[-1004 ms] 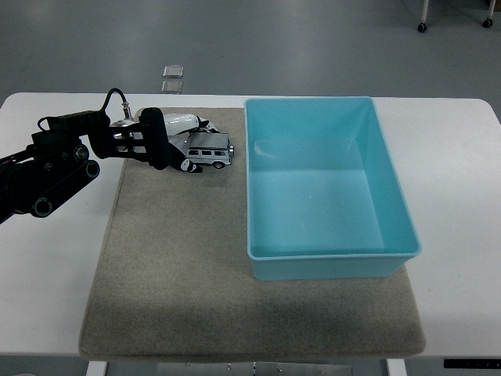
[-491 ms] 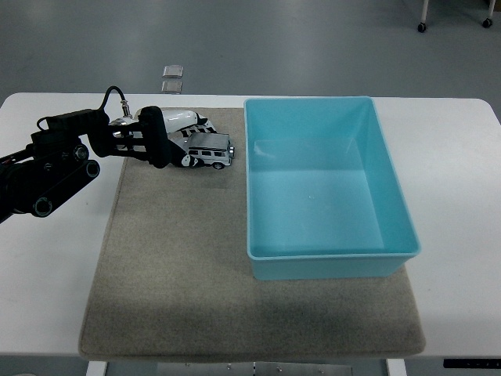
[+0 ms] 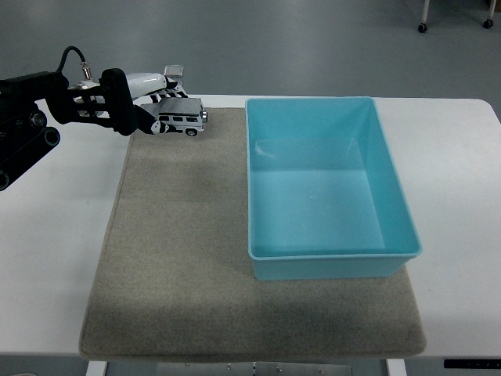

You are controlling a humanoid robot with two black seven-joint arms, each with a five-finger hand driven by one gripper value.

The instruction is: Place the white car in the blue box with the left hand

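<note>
Leftmost, the left hand (image 3: 129,106) held the white car (image 3: 181,119) in clamped fingers above the mat's (image 3: 180,258) far edge, left of the blue box (image 3: 407,227). Gripped only at its tail, it might slip before clearing the rim.

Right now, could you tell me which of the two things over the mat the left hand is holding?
The white car, gripped by the left hand above the mat's far-left corner. The blue box rests untouched on the mat, empty.

White car (image 3: 181,119): small silver-white toy van with dark windows, level, side-on, held in my left hand (image 3: 141,106) above the mat's far-left area. Blue box (image 3: 329,251): light-blue rectangular tub, upright, empty, well right of the car.
</note>
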